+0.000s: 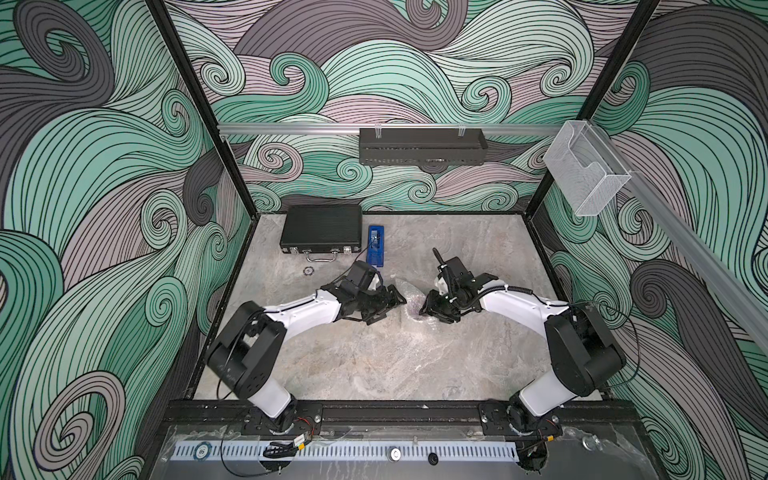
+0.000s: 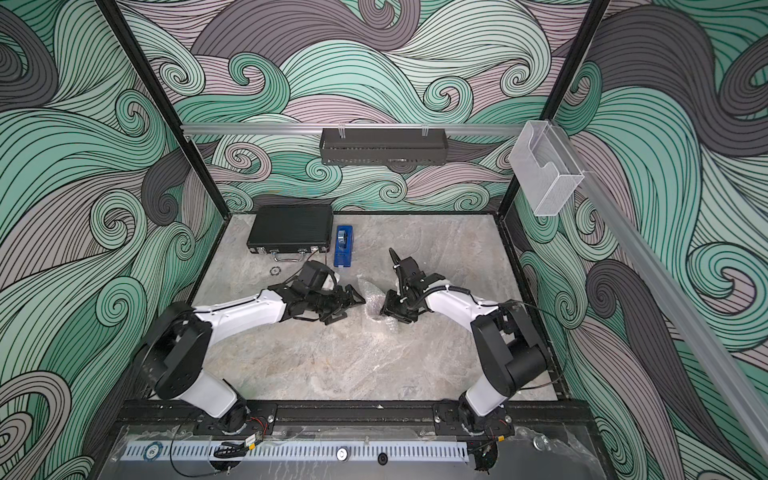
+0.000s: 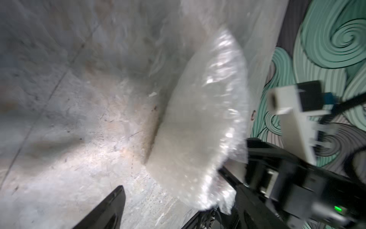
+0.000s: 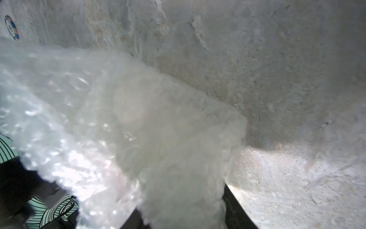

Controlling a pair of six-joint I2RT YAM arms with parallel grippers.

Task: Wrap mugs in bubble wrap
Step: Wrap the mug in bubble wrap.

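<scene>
The crinkly clear bubble wrap (image 1: 411,296) (image 2: 371,296) lies bunched on the table between my two grippers in both top views. My right gripper (image 4: 182,200) (image 1: 427,309) is shut on a gathered end of it; the thick fold fills the gap between its black fingers (image 4: 235,208). My left gripper (image 3: 158,202) (image 1: 390,305) stands open at the wrap's edge, with wrap showing between its fingers (image 3: 111,210). I see nothing inside the wrap's blurred folds (image 4: 111,123).
A black case (image 1: 321,227) and a blue tape dispenser (image 1: 375,246) sit at the back left of the table. A small round chip (image 1: 308,271) lies near the case. A black tray (image 1: 422,145) and a clear box (image 1: 586,170) hang on the walls.
</scene>
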